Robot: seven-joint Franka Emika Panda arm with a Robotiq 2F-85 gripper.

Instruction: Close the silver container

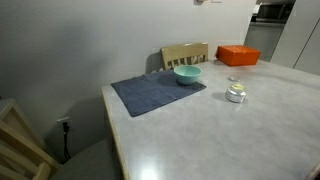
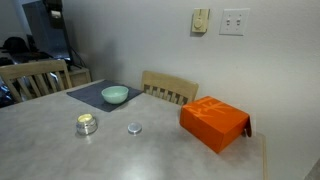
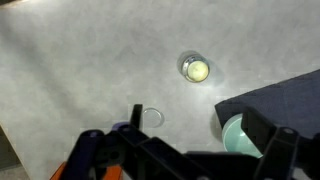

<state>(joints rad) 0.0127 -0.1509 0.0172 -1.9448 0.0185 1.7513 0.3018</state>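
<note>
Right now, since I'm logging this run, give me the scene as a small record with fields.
container: silver container, apparently uncovered, on bare table
lid: small round lid, flat on table beside it, not touching
others: teal bowl on grey mat; orange box
arm: gripper above table, fingers apart, empty

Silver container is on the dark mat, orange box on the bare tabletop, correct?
No: the silver container stands on the bare tabletop, off the dark mat, as both exterior views show. The orange box is on the tabletop too.
</note>
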